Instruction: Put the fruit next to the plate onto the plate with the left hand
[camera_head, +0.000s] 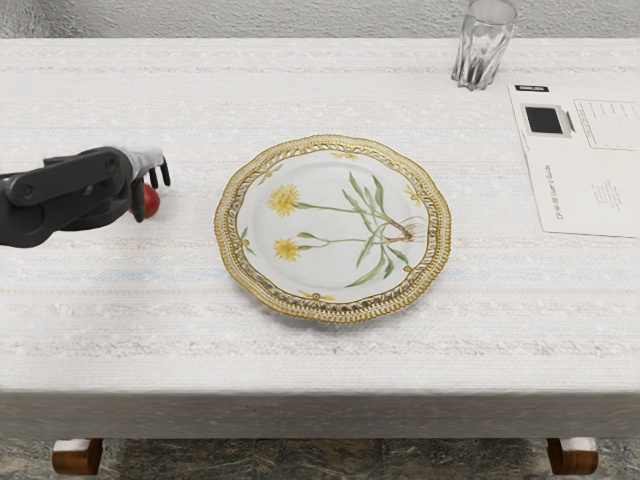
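A round plate (432, 228) with a gold lattice rim and painted yellow flowers lies in the middle of the table. Left of it a small red fruit (151, 201) shows, mostly hidden behind my left hand (146, 186). That hand comes in from the left edge, and its dark fingers curl down around the fruit, covering its left and top sides. Whether the fruit rests on the cloth or is lifted I cannot tell. The right arm is out of view.
A clear drinking glass (483, 42) stands at the back right. A printed paper sheet (582, 165) lies right of the plate. The table's front edge (320, 395) runs across the lower part of the view.
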